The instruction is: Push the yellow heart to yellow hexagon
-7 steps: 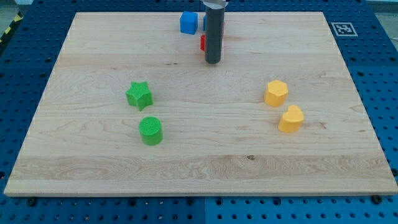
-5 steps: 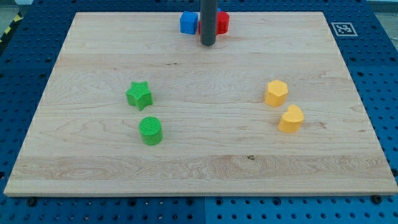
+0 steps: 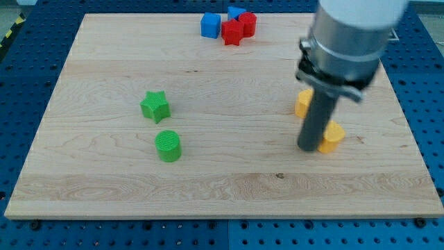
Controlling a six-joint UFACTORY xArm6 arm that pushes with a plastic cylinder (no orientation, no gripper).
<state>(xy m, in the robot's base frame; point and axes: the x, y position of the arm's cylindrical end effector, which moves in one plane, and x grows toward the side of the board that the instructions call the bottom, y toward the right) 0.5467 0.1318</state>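
The yellow heart point(image 3: 333, 137) lies on the wooden board at the view's right, partly hidden by my rod. The yellow hexagon point(image 3: 302, 103) sits just above and to the left of it, also partly hidden behind the rod. My tip point(image 3: 308, 147) rests on the board right at the heart's left side, apparently touching it, and below the hexagon. The arm's grey body covers the board's upper right.
A green star point(image 3: 155, 106) and a green cylinder point(image 3: 168, 146) lie at the view's left. A blue cube point(image 3: 211, 26), a red star point(image 3: 232, 32), a red block point(image 3: 248, 22) and a second blue block point(image 3: 234, 12) cluster at the view's top edge.
My tip has moved from the view's top centre, beside the blue and red blocks, down and right to the yellow heart's left side. The heart has shifted slightly right; the other blocks appear unmoved.
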